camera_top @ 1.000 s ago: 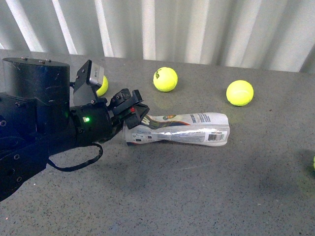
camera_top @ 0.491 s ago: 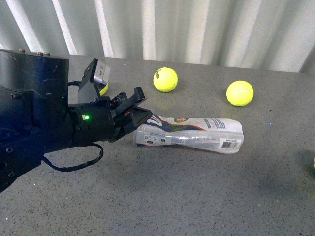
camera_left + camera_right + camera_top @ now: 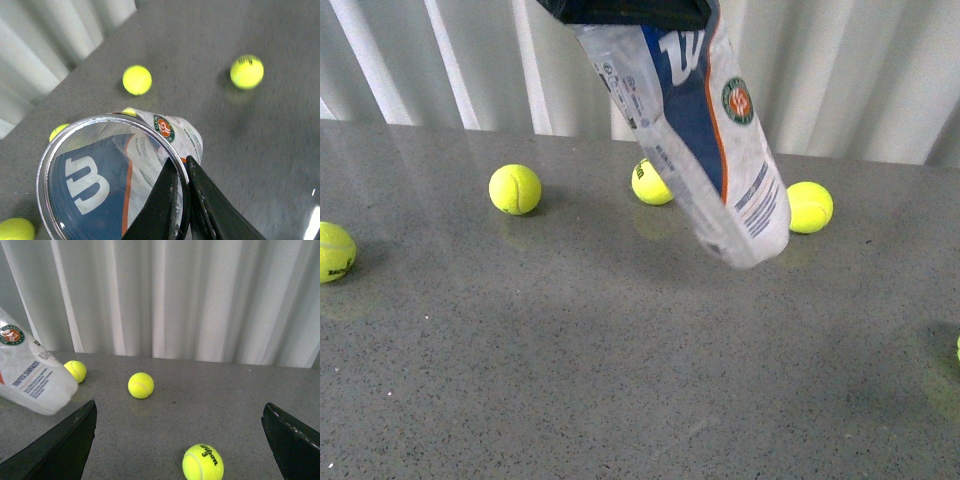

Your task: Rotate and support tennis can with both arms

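Note:
The tennis can [image 3: 705, 130] hangs tilted in the air above the grey table, held at its top end, its closed end lowest and to the right. Only a black sliver of my left gripper [image 3: 625, 10] shows at the front view's top edge. In the left wrist view my left gripper [image 3: 181, 167] is shut on the rim of the tennis can [image 3: 95, 175], one finger inside and one outside. My right gripper [image 3: 180, 437] is open and empty, low over the table. The tennis can's lower end [image 3: 35, 382] shows at the edge of the right wrist view.
Yellow-green tennis balls lie on the grey table [image 3: 620, 380]: one at the far left [image 3: 332, 251], one left of centre [image 3: 515, 189], one behind the can [image 3: 650, 184], one at the right [image 3: 810, 206]. A Wilson ball [image 3: 202, 461] lies between my right fingers. A white curtain [image 3: 860, 70] is behind.
My left gripper has lifted the tennis can off the table and swung it from lying flat to hanging steeply. The arm has left the front view's lower left.

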{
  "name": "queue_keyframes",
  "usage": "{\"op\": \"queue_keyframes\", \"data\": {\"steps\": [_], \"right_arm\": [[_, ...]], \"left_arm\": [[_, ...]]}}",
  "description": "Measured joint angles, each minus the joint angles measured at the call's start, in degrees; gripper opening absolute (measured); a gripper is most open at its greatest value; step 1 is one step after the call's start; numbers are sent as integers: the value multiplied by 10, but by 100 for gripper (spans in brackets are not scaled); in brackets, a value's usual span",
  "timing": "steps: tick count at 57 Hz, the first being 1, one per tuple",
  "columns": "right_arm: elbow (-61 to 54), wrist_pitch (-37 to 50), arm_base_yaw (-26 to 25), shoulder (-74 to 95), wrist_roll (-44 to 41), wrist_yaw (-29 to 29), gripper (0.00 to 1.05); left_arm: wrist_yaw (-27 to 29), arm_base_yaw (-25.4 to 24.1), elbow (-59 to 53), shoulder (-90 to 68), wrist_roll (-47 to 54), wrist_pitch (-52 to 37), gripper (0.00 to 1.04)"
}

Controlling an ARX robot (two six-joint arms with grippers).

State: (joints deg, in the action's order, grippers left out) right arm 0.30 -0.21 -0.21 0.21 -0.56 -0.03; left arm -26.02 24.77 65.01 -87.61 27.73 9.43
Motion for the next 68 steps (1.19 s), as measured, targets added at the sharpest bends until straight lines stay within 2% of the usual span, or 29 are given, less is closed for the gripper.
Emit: {"op": "queue_keyframes", "data": {"steps": [10,18,36,68], "right_arm": [[0,0,0,0,0,0,98],[0,0,0,0,0,0,98],[0,0,0,0,0,0,98],[0,0,0,0,0,0,98]], "left_arm": [[85,36,66,-53,267,196,4],[117,56,120,-110,367,254,4],[134,76,225,-206,397,279,4],[129,32,271,-260,383,285,4]]}}
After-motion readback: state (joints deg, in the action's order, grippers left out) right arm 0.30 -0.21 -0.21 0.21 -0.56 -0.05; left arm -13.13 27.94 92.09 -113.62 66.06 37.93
